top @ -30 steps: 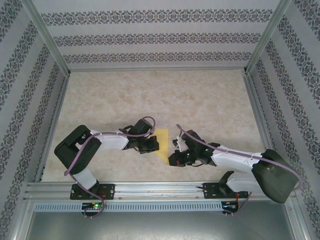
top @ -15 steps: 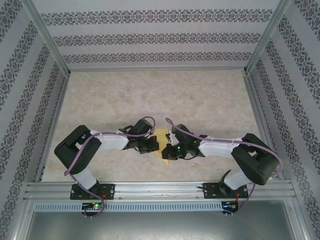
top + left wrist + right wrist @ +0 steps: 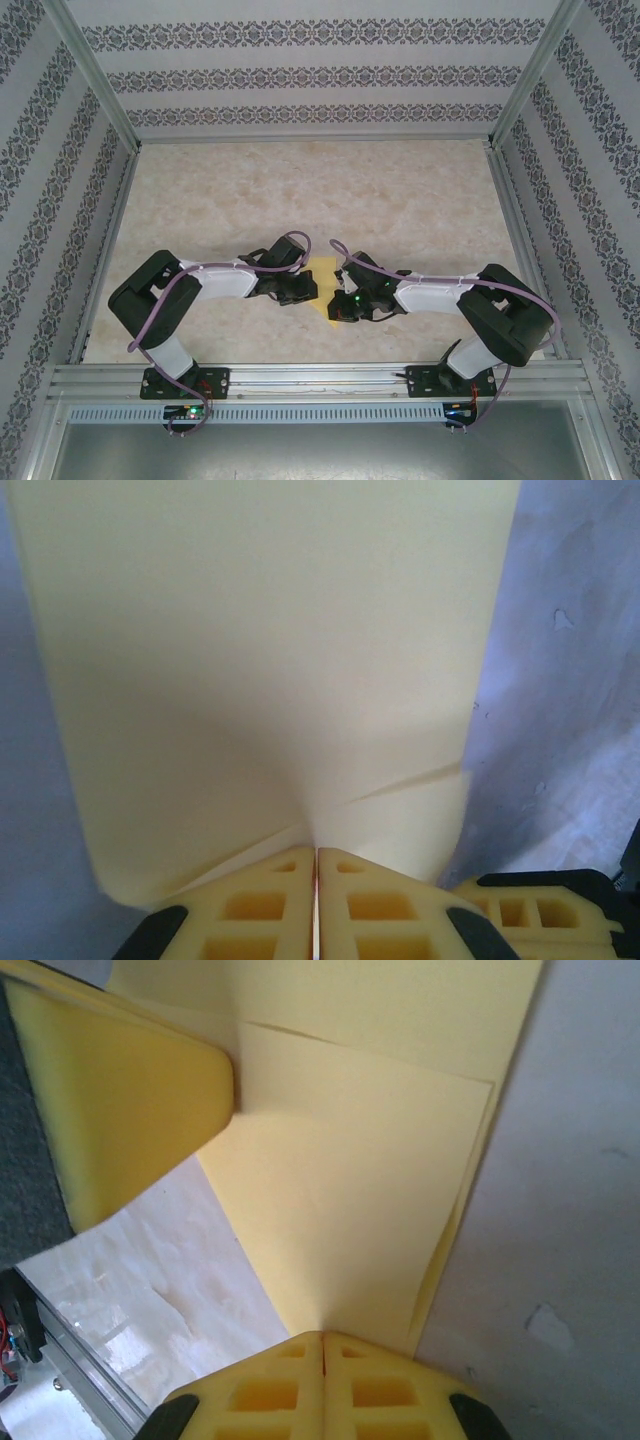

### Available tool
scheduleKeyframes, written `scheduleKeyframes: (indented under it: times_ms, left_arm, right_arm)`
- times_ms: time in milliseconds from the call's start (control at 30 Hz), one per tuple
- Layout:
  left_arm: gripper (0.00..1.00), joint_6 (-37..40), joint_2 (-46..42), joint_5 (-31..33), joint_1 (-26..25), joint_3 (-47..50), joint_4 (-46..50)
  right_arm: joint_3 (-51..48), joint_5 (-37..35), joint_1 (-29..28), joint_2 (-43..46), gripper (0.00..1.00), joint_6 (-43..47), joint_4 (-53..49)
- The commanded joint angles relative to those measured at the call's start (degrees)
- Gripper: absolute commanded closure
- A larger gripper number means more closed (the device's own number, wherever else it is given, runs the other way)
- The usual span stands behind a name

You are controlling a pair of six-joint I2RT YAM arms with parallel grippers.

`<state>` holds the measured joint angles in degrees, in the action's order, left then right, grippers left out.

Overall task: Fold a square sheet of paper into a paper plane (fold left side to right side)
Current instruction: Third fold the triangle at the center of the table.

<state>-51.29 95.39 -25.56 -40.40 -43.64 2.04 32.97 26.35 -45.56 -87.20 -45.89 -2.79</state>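
left tool (image 3: 316,852) and right tool (image 3: 322,1336) both pinch the paper (image 3: 270,660) between them, a couple diagonal creases are in, but looks like most of the folding's left

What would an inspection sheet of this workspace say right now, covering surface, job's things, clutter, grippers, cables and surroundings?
Surface: beige marbled tabletop, a few small marks seen.
Job's things: pale-yellow paper, partly folded with slanting creases, lying between the two grippers near the front middle.
Clutter: nothing seen.
Grippers: left gripper shut on the paper's edge; right gripper shut on the paper from the opposite side.
Cables: purple cables loop along both arms, clear of the paper.
Surroundings: patterned walls on three sides; metal frame along the near edge.
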Motion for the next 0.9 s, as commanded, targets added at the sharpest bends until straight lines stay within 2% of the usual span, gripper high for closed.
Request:
scheduleKeyframes:
  times_ms: [0,100,233,433,867]
  left_arm:
    - [0.91,1.3,-4.3,2.6,0.2,-0.8,2.8]
    - [0.93,0.9,-7.3,2.0,0.1,1.7,-0.2]
    - [0.97,-1.0,-9.9,-0.7,-0.3,7.0,-8.8]
    - [0.98,-5.1,-7.5,-2.9,-2.7,11.2,-21.8]
    - [0.99,-5.5,-1.5,-1.6,-4.5,10.5,-24.8]
  right_arm:
    - [-1.4,-6.1,-0.8,-1.8,1.00,1.6,-9.0]
    - [-1.4,-7.8,-0.9,-1.9,1.00,1.9,-10.3]
    - [-1.6,-9.3,-0.9,-1.9,1.00,2.0,-10.8]
    - [-1.0,-10.9,-1.0,-2.9,1.00,3.1,-12.3]
    - [0.2,-12.1,-1.4,-4.5,1.00,4.2,-14.4]
